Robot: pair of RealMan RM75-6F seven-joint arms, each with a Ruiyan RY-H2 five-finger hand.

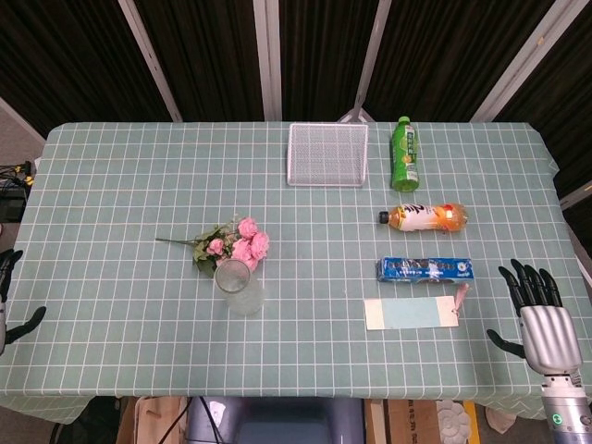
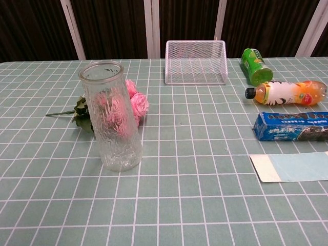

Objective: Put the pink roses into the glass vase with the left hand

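Pink roses (image 1: 239,245) lie left of centre, just behind the upright glass vase (image 1: 239,288). Left hand (image 1: 9,301) sits at the left edge, fingers apart, empty; I'd grab the stem, not the blooms.

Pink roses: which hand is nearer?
Left. The left hand sits at the table's left edge; the right hand is at the far right edge, farther from the roses.

Honestly can't read a thing here. The green bottle (image 2: 254,64), the orange drink bottle (image 2: 288,93) and the blue snack pack (image 2: 290,126), all to the left of my right hand (image 1: 531,282), have printing on them, but it's too blurry to read.
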